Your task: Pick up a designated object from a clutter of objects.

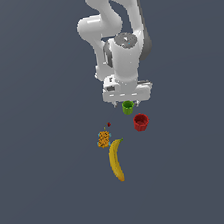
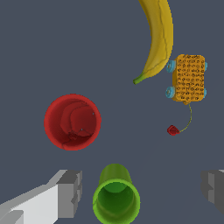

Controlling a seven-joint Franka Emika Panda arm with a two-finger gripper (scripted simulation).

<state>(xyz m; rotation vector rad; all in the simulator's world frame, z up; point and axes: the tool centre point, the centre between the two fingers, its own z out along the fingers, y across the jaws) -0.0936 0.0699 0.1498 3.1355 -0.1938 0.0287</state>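
My 2 fingers stand wide apart with nothing between the pads yet, and my gripper hangs above the clutter. Going across the wrist view from its left: the nearer finger comes first, with the red cup beyond it and outside my span. Then comes the green cup, the 1 I am after, sitting between my fingers but closer to that first finger than to the other, with a gap on each side. Past it lie the banana, the tiny dark red bit on its thin cord, and the orange speckled lump, all well clear of my far finger. I judge this to be the approach step, with alignment nearly made: next I should centre over the green cup, descend around it and close, keeping off the red cup. My far finger is cut off at the frame edge, the green cup's rim is clipped, and in the exterior view my hand sits just above the green cup.
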